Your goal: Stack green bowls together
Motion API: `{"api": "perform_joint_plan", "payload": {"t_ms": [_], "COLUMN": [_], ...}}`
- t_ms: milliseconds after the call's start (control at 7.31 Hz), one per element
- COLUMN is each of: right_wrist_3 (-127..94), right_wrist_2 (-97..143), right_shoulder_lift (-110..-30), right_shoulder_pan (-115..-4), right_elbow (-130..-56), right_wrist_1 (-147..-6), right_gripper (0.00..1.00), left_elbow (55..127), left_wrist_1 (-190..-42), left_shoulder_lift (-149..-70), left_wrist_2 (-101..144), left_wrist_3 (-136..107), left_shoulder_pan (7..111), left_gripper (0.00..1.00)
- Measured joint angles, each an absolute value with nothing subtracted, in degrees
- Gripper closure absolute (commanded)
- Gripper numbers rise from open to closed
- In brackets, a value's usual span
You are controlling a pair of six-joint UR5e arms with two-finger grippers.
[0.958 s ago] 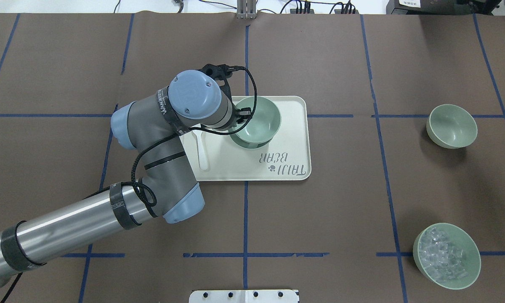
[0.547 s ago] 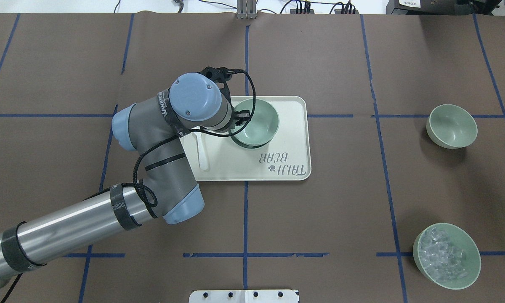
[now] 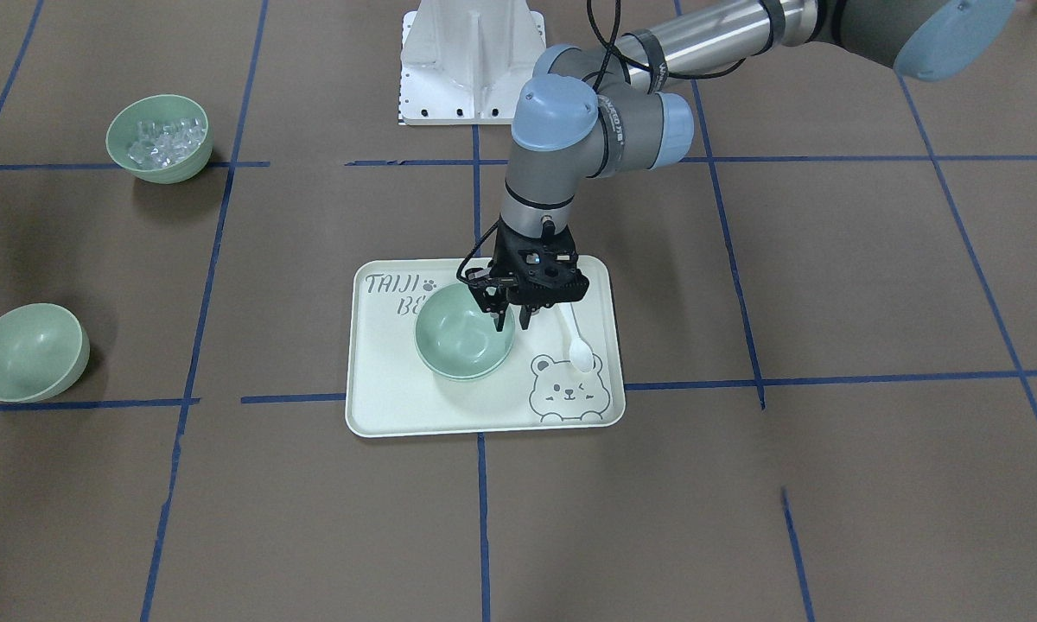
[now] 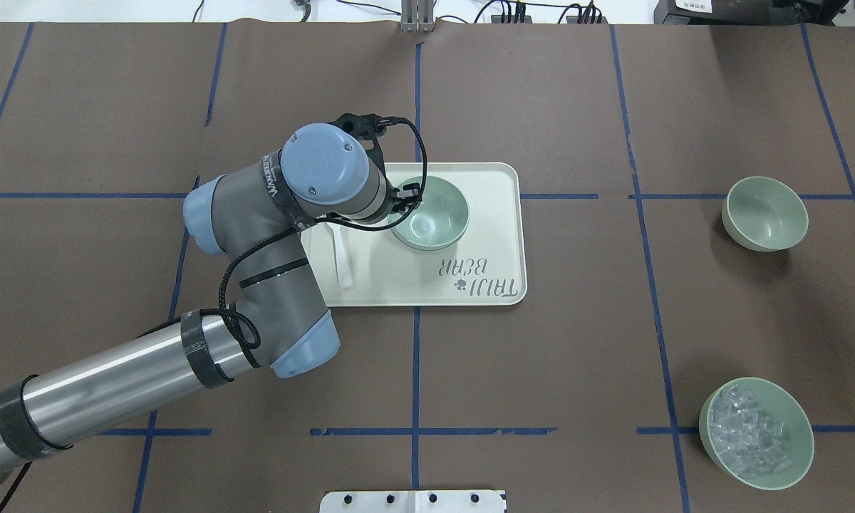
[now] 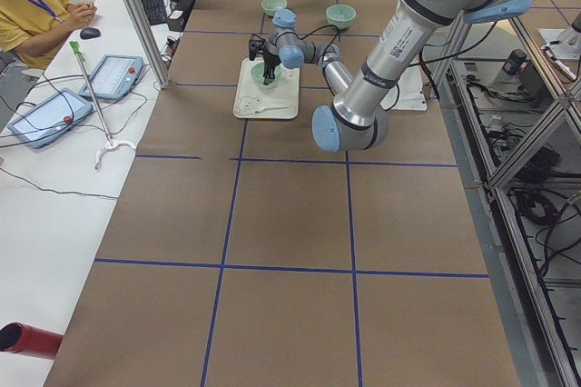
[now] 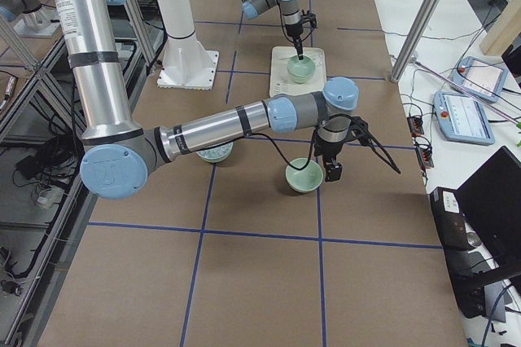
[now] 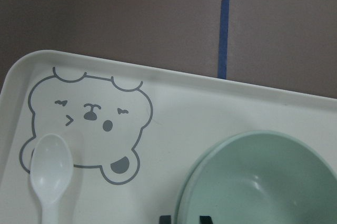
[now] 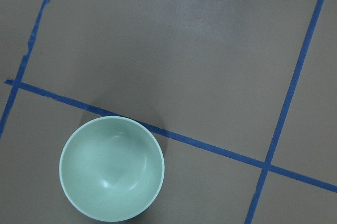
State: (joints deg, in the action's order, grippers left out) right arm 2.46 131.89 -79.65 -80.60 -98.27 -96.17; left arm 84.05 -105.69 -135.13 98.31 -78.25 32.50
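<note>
Two green bowls (image 3: 458,339) sit nested on the cream tray (image 3: 397,402); the double rim shows in the left wrist view (image 7: 258,182). My left gripper (image 3: 512,325) points down, tilted, at the stack's edge. Its fingers stand partly open astride the upper bowl's rim, letting it go. The stack also shows in the overhead view (image 4: 434,210). The third green bowl (image 4: 764,214) stands alone on the table, upright and empty. My right gripper (image 6: 331,172) hovers above it (image 6: 304,176). This gripper is open.
A white spoon (image 3: 577,341) lies on the tray beside the stack, close to my left gripper. A green bowl with clear cubes (image 4: 755,433) stands near the robot on its right. An operator (image 5: 32,14) sits at a side desk.
My left gripper has lowered the upper bowl until it sits nested in the bowl on the tray. The lone bowl and the bowl with cubes have not moved.
</note>
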Motion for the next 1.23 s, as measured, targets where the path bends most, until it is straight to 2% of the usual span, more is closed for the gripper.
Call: {"api": "perform_joint_plan", "payload": {"t_ms": [274, 684, 958, 1232], "right_wrist_3": [1.8, -4.5, -5.9, -13.7], "right_wrist_2": [132.1, 132.4, 132.3, 131.9], "right_shoulder_lift": [-79.8, -81.3, -83.0, -85.9], "right_shoulder_pan": [-80.4, -79.7, -78.7, -75.8], "right_elbow": [-98.9, -100.6, -100.7, -100.3], "right_wrist_1": [-96.2, -96.1, -93.9, -84.9], "right_gripper": [0.00, 0.00, 0.00, 0.00], "left_elbow": [88.9, 98.8, 98.4, 95.8], "left_wrist_1": [-105.2, -104.8, -104.1, -99.4], "left_shoulder_lift": [-131.0, -113.6, -102.3, -94.7], "left_wrist_2": [102.8, 119.7, 123.7, 128.4], "left_wrist_3": [-69.5, -39.0, -13.2, 3.1], "left_shoulder_pan": [38.1, 56.9, 72.1, 84.2], "left_gripper": [0.00, 0.00, 0.00, 0.00]}}
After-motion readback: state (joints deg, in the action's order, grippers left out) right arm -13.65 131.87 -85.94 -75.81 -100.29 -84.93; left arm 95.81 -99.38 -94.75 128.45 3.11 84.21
